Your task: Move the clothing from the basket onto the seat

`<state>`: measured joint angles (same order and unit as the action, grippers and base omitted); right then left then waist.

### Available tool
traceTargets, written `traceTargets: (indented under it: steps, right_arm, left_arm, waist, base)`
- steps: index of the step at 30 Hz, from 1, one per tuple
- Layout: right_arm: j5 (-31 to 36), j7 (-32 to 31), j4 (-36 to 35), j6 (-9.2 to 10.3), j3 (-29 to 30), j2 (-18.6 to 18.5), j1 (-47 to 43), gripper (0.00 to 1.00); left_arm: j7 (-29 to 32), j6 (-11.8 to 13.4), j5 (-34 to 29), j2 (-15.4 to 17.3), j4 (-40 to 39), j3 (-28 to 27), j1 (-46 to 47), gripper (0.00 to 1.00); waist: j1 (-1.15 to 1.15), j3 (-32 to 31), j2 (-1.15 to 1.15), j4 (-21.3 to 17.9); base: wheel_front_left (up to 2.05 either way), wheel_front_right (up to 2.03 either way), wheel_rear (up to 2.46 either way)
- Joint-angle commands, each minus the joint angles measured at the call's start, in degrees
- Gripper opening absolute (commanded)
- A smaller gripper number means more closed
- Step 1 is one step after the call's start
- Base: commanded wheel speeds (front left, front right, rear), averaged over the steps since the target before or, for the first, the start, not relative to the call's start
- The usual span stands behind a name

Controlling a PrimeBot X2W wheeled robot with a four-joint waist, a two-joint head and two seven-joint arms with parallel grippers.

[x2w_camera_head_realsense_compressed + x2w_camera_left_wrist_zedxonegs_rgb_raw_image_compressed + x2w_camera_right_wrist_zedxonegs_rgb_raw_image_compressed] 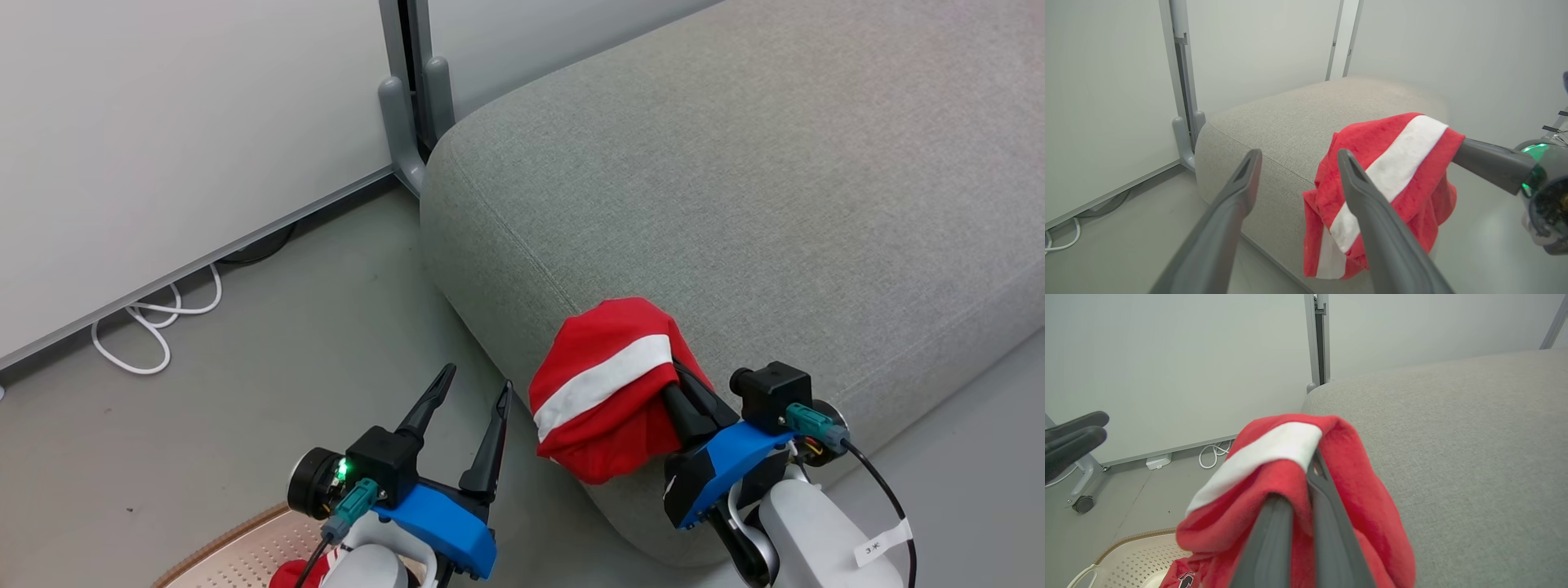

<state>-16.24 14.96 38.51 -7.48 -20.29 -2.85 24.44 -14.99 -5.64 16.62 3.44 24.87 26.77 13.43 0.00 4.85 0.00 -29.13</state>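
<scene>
At the sofa seat's (735, 204) edge, the right gripper (686, 400) pinches a red white-striped garment (608, 384), hanging short of its top.
Best carried further in over the upholstery before release; the left gripper (477, 380) hovers open-fingered, empty.

White wall (163, 122), grey floor (286, 343), looped cable (159, 320)

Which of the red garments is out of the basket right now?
The white-striped one, clamped in the shut right gripper up by the seat edge. The other red garment, with lettering, lies down in the basket.
</scene>
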Motion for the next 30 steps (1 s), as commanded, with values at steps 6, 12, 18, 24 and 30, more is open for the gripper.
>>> traceTargets:
  steps: [6, 12, 18, 24, 30]
  right_arm:
    - [-0.12, 0.34, -0.12, -0.03, 0.11, -0.07, 0.32, 0.00]
    - [-0.27, 0.34, -0.07, -0.03, 0.35, -0.08, 0.09, 0.00]
    - [-0.13, 0.34, -0.58, -0.03, 2.10, -0.08, 1.43, 0.00]
    - [0.03, 0.34, -1.81, -0.04, 6.50, -0.07, 6.13, 0.00]
    - [4.39, 0.33, -3.52, -0.03, 14.64, -0.06, 13.06, 0.00]
  left_arm:
    - [-0.29, -0.33, -0.44, 0.04, 0.30, -0.25, 1.15, 1.00]
    - [-0.29, -0.52, -0.58, 0.03, 0.38, -0.25, 1.17, 1.00]
    - [-0.29, -0.82, -1.15, 0.42, 0.06, 0.28, 2.05, 1.00]
    - [-0.29, -1.09, -1.74, 1.60, -1.78, 0.95, 2.98, 1.00]
    - [0.62, -1.62, -2.71, 4.28, -5.13, 3.92, 6.30, 1.00]
  waist:
    - [0.00, -0.09, 0.00, -0.50]
    - [0.00, -0.21, 0.00, -0.58]
    - [0.00, 1.25, 0.00, 0.20]
    - [0.00, 5.19, 0.00, 1.03]
    - [0.00, 12.11, 0.00, 4.19]
  base:
    - [0.00, 0.00, 0.00]
    - [0.00, 0.00, 0.00]
    - [0.00, 0.00, 0.00]
    - [0.00, 0.00, 0.00]
    - [0.00, 0.00, 0.00]
